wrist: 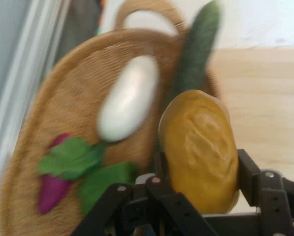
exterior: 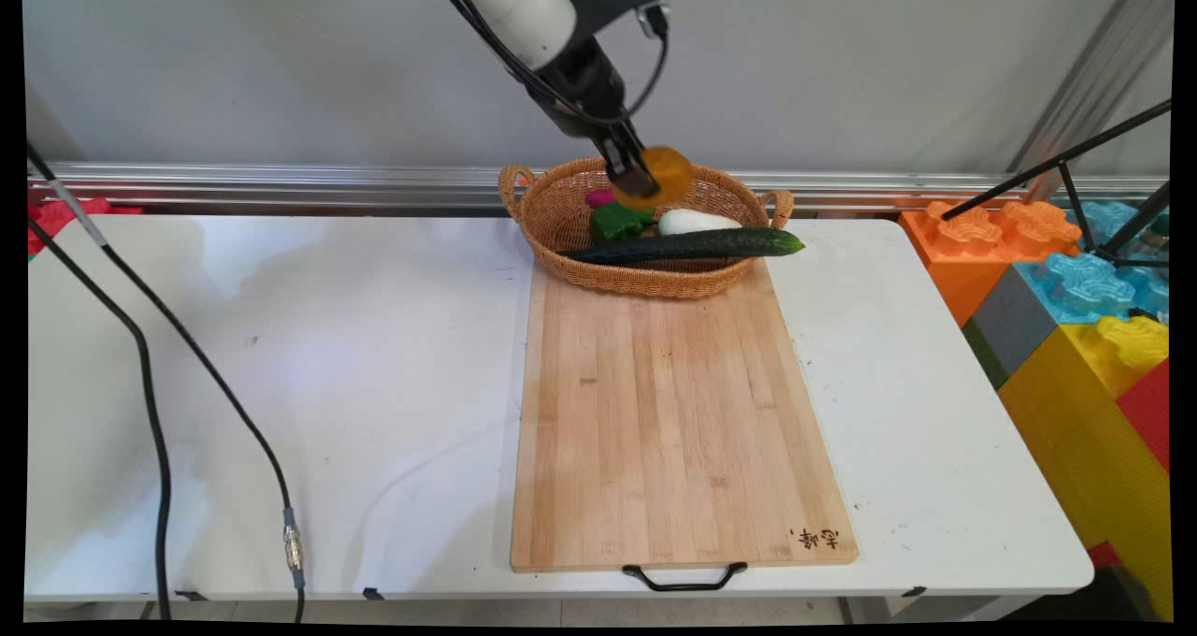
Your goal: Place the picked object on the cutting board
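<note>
Gripper (exterior: pixel 643 180) clamped on an orange-brown potato (exterior: pixel 666 176), lumpy oval, lifted clear above the basket (exterior: pixel 645 279). Basket: woven wicker, two handles, at the board's (exterior: pixel 673 411) far end. In it: white radish (exterior: pixel 697 222), green leafy piece (exterior: pixel 617 222), purple item (exterior: pixel 599 197). Dark cucumber (exterior: pixel 687 244) lies across its front rim, tip overhanging right.

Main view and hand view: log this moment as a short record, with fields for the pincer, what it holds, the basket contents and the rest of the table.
pincer: pincer, raised above the basket, shut on the orange-yellow potato-like item
basket: wicker basket at the far end of the cutting board
basket contents: cucumber lying across the rim, white vegetable, green leafy piece, magenta piece
table: white table
</note>
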Robot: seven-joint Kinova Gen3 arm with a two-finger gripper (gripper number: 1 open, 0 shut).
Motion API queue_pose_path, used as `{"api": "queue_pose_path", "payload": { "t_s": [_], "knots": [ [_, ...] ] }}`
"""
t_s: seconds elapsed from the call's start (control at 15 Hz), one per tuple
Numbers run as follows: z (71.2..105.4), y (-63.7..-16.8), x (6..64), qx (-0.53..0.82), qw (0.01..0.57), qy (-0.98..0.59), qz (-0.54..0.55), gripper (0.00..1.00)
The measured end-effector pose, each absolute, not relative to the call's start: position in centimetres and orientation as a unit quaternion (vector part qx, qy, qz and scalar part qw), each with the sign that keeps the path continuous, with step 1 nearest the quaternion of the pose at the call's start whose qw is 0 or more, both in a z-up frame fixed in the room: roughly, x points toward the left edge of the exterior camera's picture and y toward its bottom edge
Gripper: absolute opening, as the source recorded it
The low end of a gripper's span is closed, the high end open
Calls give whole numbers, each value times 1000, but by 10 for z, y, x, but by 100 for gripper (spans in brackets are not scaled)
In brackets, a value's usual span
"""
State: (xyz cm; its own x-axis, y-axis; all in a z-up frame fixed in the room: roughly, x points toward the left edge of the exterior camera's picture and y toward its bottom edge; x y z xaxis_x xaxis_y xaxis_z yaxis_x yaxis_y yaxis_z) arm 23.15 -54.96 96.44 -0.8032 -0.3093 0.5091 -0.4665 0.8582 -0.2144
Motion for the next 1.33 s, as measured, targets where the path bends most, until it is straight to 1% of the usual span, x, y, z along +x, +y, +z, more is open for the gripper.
{"api": "queue_pose_path", "payload": {
  "t_s": [0.2,0.47,1.07,1.33],
  "knots": [
    [956,-529,211,203,244,-938,143,0],
    [918,-509,183,206,251,-939,118,0],
    [819,-516,144,227,248,-937,96,0],
    [795,-520,135,227,246,-938,91,0]
  ]
}}
